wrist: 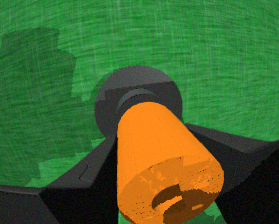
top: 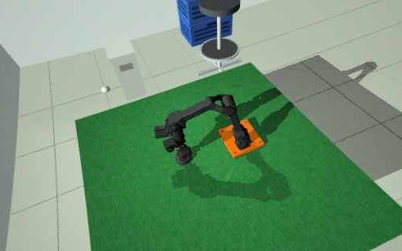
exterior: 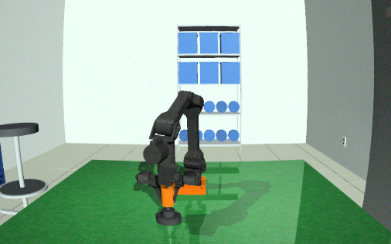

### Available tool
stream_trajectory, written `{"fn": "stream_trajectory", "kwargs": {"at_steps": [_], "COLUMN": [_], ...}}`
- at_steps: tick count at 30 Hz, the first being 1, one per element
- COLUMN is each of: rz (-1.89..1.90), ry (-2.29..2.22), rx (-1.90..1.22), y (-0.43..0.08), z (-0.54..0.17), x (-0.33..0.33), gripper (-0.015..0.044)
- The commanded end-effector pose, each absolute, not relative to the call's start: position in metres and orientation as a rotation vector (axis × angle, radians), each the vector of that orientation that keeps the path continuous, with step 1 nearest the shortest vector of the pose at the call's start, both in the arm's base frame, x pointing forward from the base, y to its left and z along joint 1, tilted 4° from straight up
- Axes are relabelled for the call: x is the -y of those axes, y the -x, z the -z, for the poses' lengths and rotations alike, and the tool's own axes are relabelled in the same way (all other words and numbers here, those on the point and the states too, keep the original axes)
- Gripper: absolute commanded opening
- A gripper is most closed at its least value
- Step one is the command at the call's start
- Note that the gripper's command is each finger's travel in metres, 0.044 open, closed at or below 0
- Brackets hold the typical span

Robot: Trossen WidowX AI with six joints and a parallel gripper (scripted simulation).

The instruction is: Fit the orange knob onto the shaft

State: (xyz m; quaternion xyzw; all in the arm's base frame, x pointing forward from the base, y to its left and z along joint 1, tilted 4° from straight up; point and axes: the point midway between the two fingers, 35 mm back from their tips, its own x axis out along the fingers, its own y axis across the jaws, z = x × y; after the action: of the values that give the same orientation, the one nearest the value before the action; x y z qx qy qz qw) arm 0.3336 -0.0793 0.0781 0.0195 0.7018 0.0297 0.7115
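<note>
The orange knob is held upright between the gripper's fingers. My gripper is shut on it, above the round pedestal. The dark round pedestal stands on the green mat, with a narrower raised step on top. In the exterior view the knob's lower end is just above that step, roughly centred over it. The dark shaft is hidden by the knob, and I cannot tell whether its tip is inside the hole. The knob's near end shows a dark recess in the wrist view.
The orange base plate of the arm lies on the green mat behind the pedestal as the exterior camera sees it. A stool, blue drawers and a shelf rack stand beyond the mat.
</note>
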Motion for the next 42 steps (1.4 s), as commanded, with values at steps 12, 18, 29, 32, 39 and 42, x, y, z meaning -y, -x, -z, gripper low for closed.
{"fn": "stream_trajectory", "kwargs": {"at_steps": [12, 18, 29, 32, 39, 42], "rz": [-0.196, -0.228, -0.228, -0.228, -0.228, -0.228], "ry": [0.090, 0.122, 0.122, 0.122, 0.122, 0.122], "rx": [-1.546, -1.542, -1.542, -1.542, -1.542, -1.543], "y": [-0.3346, -0.3371, -0.3367, -0.3360, -0.3330, -0.3312], "z": [-0.0836, -0.0822, -0.0780, -0.0776, -0.0780, -0.0779], "x": [0.0797, 0.0803, 0.0796, 0.0794, 0.0788, 0.0785], "gripper": [0.0000, 0.0000, 0.0000, 0.0000, 0.0000, 0.0000]}}
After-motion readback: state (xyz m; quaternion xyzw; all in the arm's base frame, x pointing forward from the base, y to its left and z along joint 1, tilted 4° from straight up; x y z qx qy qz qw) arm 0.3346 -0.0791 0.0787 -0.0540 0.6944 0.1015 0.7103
